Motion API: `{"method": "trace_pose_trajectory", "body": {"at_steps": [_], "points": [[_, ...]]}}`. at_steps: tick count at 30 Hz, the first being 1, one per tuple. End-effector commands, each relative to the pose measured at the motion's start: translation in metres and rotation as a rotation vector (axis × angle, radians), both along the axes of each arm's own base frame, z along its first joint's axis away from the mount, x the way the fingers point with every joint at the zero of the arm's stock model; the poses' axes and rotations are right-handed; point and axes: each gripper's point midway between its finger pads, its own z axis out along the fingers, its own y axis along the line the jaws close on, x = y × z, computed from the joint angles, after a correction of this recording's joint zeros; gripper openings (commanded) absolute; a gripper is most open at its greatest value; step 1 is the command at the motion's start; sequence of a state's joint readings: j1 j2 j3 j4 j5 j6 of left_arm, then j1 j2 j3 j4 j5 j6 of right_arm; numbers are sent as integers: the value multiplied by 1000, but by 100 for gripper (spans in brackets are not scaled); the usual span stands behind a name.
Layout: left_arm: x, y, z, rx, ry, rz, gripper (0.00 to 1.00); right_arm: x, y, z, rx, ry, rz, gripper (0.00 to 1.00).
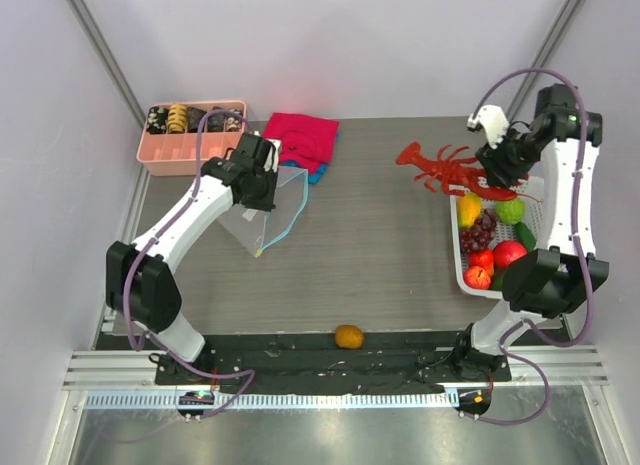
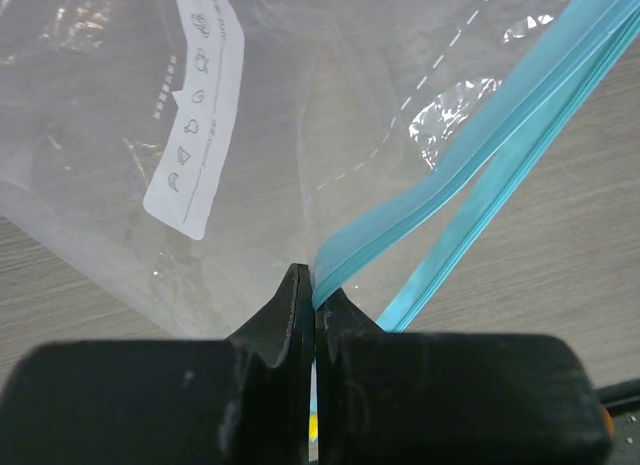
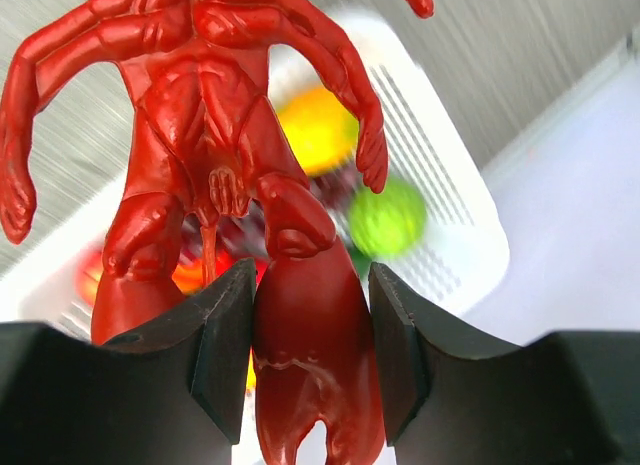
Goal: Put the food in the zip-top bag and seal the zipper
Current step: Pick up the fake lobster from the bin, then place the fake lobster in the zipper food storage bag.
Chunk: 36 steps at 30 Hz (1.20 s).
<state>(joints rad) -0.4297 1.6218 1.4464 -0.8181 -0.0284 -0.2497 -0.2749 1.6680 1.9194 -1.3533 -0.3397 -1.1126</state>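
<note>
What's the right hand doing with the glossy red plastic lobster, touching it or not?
Touching. The right wrist view shows both fingers of the right hand pressed against a claw of the glossy red plastic lobster, no gap.

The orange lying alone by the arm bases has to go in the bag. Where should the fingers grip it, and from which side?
Take the orange across its widest middle, coming straight down from above. It looks round with no handle, and sits alone on the table, so a top-down pinch probably has room all round.
</note>
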Motion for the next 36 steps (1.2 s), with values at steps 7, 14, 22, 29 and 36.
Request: {"method": "trace_pose_trajectory", "body": {"at_steps": [7, 14, 22, 29, 36], "points": [[4, 5, 25, -45, -114, 72, 0, -43, 177, 9, 226, 72, 240, 1], [3, 4, 21, -56, -87, 109, 0, -49, 279, -8, 207, 40, 353, 1], [-5, 3, 19, -54, -63, 103, 0, -39, 307, -27, 13, -76, 391, 1], [-11, 1, 15, -70, -35, 105, 0, -22, 320, -29, -103, -161, 366, 1], [-9, -13, 12, -140, 26, 157, 0, -20, 342, -27, -114, -201, 367, 1]]}}
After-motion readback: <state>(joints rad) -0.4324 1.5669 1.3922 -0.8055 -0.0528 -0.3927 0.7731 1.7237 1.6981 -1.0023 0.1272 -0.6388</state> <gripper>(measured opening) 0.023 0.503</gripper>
